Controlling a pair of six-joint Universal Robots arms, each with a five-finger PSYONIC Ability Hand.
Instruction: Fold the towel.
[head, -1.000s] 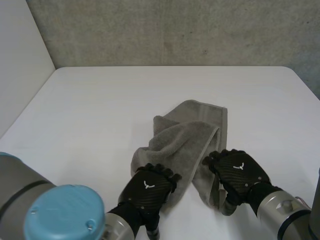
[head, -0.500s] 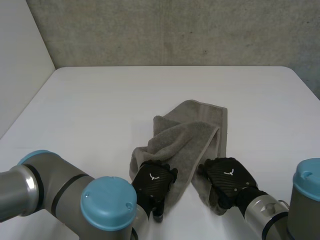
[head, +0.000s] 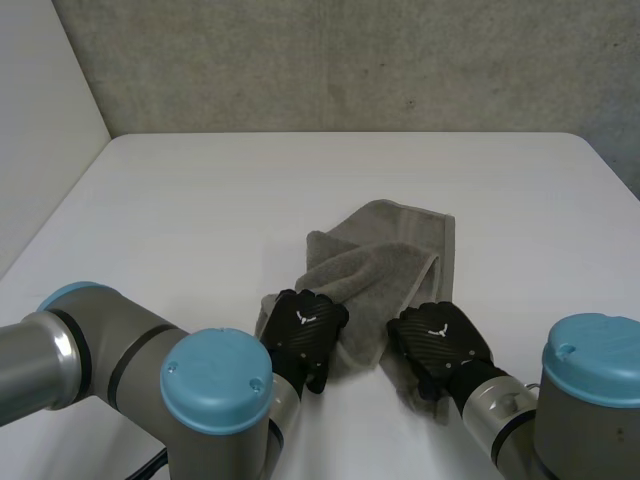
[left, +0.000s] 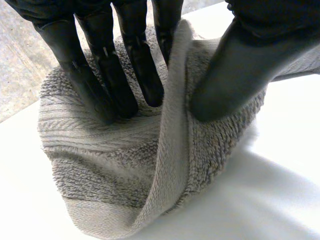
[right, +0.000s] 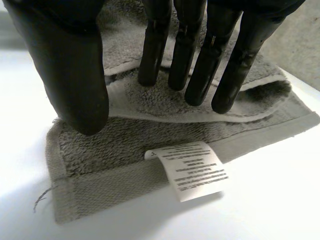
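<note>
A crumpled grey towel (head: 385, 250) lies in the middle of the white table (head: 180, 200), with its near end bunched. My left hand (head: 305, 325) is at the towel's near left edge. In the left wrist view a raised fold of the towel (left: 170, 150) stands pinched between its fingers (left: 120, 75) and thumb (left: 235, 65). My right hand (head: 437, 340) rests on the near right corner. There its straight fingers (right: 190, 55) press on a folded-over layer of the towel (right: 125, 140), and the thumb (right: 70, 65) stays apart over the lower layer. A white care label (right: 192, 170) sticks out at the hem.
A grey wall (head: 350, 60) runs behind the table's far edge and a white panel (head: 40, 120) stands along its left side. Bare tabletop surrounds the towel on every side.
The left hand has moved a little forward at the towel's near end, where both hands already were. The left hand's fingers and thumb have closed on a fold; the right hand's fingers have lowered onto the cloth.
</note>
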